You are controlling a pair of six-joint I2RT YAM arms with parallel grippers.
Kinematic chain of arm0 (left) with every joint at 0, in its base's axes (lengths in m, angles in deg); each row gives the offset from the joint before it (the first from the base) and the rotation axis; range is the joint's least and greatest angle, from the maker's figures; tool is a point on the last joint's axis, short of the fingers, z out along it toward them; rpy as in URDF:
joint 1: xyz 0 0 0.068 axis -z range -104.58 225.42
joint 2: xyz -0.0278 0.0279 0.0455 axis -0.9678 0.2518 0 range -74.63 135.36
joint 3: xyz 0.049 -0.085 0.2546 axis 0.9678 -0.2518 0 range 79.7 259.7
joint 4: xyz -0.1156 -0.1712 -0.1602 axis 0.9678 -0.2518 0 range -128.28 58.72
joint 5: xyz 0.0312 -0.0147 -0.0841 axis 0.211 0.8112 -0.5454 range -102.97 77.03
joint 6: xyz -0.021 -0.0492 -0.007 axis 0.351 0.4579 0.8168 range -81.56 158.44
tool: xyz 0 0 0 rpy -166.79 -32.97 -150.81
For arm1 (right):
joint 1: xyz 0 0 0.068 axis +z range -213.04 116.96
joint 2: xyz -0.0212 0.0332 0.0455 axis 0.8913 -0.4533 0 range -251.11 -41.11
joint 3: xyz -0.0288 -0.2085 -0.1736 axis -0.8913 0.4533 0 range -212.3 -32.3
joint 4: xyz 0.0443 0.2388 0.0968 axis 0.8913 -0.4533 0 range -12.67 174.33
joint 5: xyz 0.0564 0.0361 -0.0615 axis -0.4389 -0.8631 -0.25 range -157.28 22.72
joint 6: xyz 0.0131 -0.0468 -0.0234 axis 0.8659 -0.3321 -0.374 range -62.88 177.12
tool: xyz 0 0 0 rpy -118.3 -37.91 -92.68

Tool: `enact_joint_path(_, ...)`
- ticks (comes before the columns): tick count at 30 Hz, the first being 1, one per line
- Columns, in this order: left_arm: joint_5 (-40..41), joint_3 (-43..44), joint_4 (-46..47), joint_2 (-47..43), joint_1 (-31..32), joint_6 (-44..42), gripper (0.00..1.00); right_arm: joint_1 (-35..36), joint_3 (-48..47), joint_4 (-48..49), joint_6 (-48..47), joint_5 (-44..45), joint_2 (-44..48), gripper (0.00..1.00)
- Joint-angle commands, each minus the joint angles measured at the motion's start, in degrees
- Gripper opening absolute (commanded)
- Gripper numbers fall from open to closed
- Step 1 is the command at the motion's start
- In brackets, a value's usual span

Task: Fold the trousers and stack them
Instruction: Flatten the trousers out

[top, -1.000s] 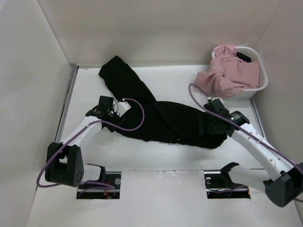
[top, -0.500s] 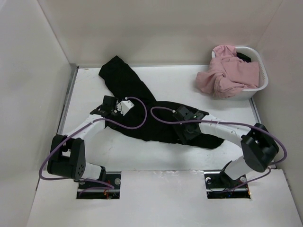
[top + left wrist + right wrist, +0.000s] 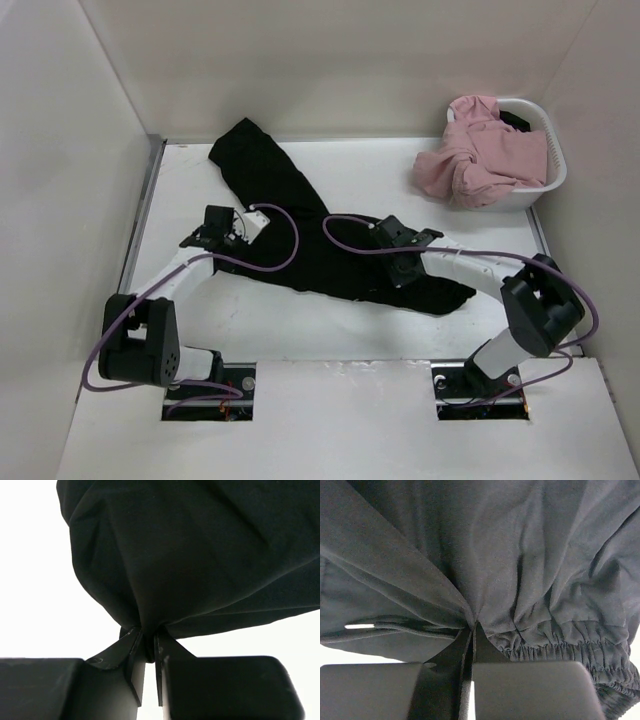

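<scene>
White table [image 3: 400, 180], white walls [image 3: 330, 70] round it; black trousers [image 3: 330, 250] sprawled; left gripper [image 3: 146, 635] & right gripper [image 3: 472, 627] each clamped on them

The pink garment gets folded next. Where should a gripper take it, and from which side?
Probably take the pink garment by the bunched lobe spilling over the basket rim toward the table: it lies low and exposed. Come from above on that side, with the right gripper once it frees the black trousers.
</scene>
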Motion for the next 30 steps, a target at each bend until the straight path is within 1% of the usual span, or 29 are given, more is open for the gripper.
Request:
enact_joint_path(1, 1.7, -0.5, 1.7, -3.3, -1.9, -0.5, 0.07, -0.8, -0.8, 1.0, -0.9, 1.0, 0.3, 0.00)
enact_joint_path(3, 2.3, -0.5, 1.5, -5.1, -3.3, -0.9, 0.06, -0.4, -2.3, 0.5, -1.2, 0.8, 1.8, 0.00)
enact_joint_path(5, 3.0, -0.6, 1.4, -8.0, -5.9, -2.6, 0.05, -0.5, -5.4, -0.4, -0.5, -0.1, 5.3, 0.00)
enact_joint_path(7, 3.7, -0.4, 1.6, -10.8, -9.2, -5.9, 0.05, -1.5, -9.6, -1.1, 1.3, -2.8, 9.4, 0.00)
enact_joint_path(9, 4.1, 0.9, 1.9, -13.6, -13.0, -9.3, 0.05, -4.6, -14.0, -1.2, 3.7, -5.7, 12.9, 0.00)
enact_joint_path(11, 3.6, 3.8, 1.2, -15.4, -16.2, -11.4, 0.05, -9.4, -18.1, -1.5, 6.0, -8.2, 14.5, 0.00)
enact_joint_path(13, 3.1, 7.9, -0.2, -16.9, -18.0, -12.9, 0.05, -14.0, -20.6, -1.9, 7.1, -10.7, 13.6, 0.00)
enact_joint_path(15, 2.3, 11.0, -2.4, -17.5, -17.9, -14.0, 0.05, -17.2, -21.8, -2.2, 7.8, -12.2, 11.1, 0.00)
enact_joint_path(16, 1.5, 12.8, -4.2, -17.7, -17.3, -14.7, 0.05, -18.9, -22.1, -2.3, 8.2, -13.1, 8.6, 0.00)
enact_joint_path(18, -0.1, 15.3, -7.5, -17.7, -14.1, -15.3, 0.06, -21.8, -22.6, -1.9, 8.6, -13.1, 3.9, 0.00)
enact_joint_path(19, -0.4, 16.1, -8.9, -17.6, -12.4, -15.4, 0.06, -22.9, -23.1, -1.8, 8.9, -12.8, 1.7, 0.02)
enact_joint_path(20, -1.2, 16.7, -10.9, -17.0, -9.4, -15.5, 0.07, -24.9, -23.9, -1.0, 9.5, -12.1, -1.6, 0.23)
enact_joint_path(22, -1.7, 16.3, -13.0, -15.7, -5.6, -15.6, 0.08, -26.8, -24.8, 0.2, 10.8, -12.0, -4.8, 0.58)
enact_joint_path(23, -1.6, 15.6, -13.4, -14.8, -3.9, -15.8, 0.09, -27.5, -25.4, 0.4, 11.5, -12.2, -5.6, 0.84)
enact_joint_path(24, -0.9, 14.5, -13.3, -13.7, -2.4, -16.0, 0.09, -27.7, -25.8, 0.5, 12.4, -12.4, -5.8, 1.00)
enact_joint_path(26, 0.5, 12.5, -13.0, -11.8, -0.9, -16.2, 0.10, -27.7, -25.4, 1.0, 13.7, -11.9, -3.0, 1.00)
enact_joint_path(29, 2.1, 10.5, -10.9, -10.2, -1.9, -16.1, 0.10, -25.5, -21.7, 1.5, 16.2, -9.3, 4.5, 1.00)
enact_joint_path(30, 1.9, 10.2, -10.5, -10.2, -2.6, -15.5, 0.13, -24.7, -19.5, 1.5, 17.7, -7.8, 7.4, 1.00)
